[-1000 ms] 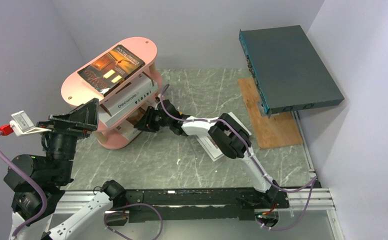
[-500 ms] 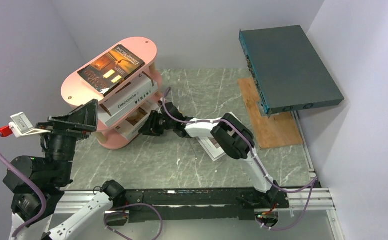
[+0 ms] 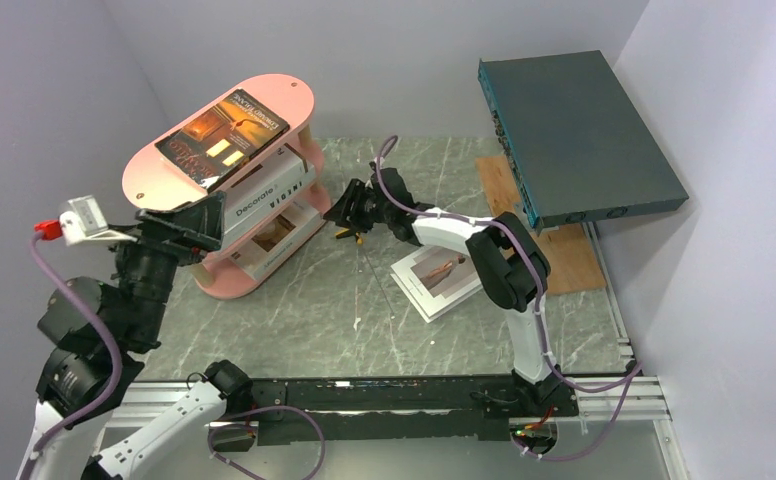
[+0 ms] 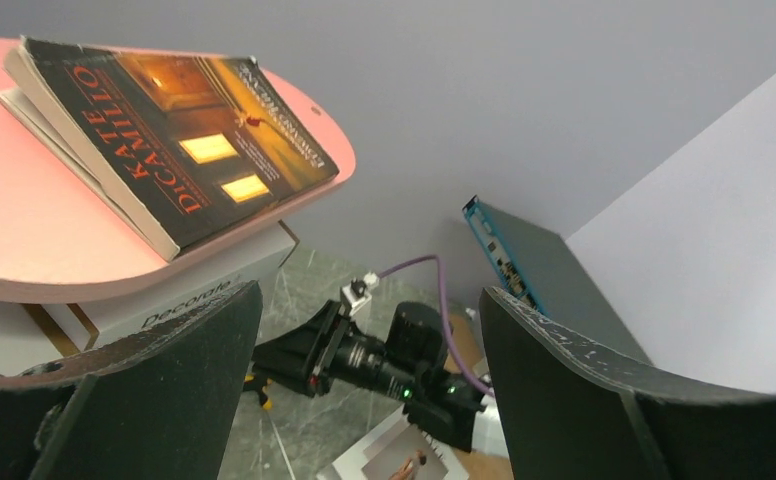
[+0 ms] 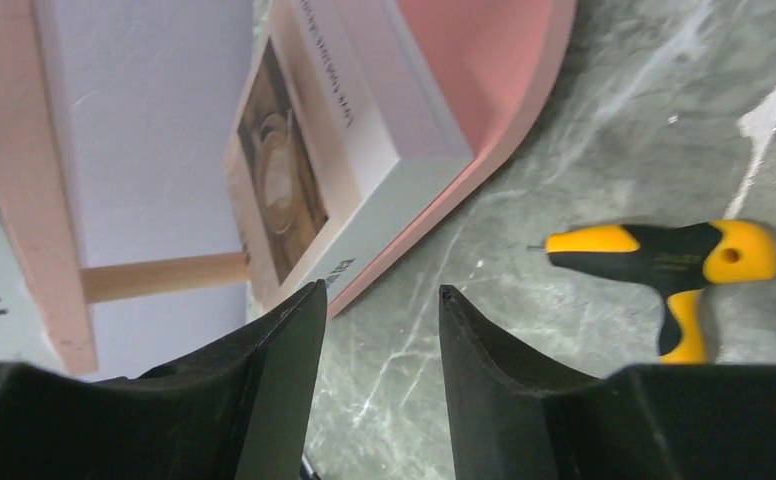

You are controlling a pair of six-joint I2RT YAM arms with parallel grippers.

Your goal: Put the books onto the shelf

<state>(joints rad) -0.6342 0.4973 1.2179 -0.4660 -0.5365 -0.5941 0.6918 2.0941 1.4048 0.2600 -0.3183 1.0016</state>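
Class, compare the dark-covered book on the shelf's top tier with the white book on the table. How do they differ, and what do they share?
Cover: the dark-covered book is glossy orange-brown; the white book shows one small photo.
Place: the dark-covered book rests on the top tier of the shelf; the white book lies on the table, off the shelf.
Both lie flat, cover up, unheld.

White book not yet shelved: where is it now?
In the top view, the white book lies flat on the table, right of centre. It sits between the shelf on its left and the wooden board on its right.
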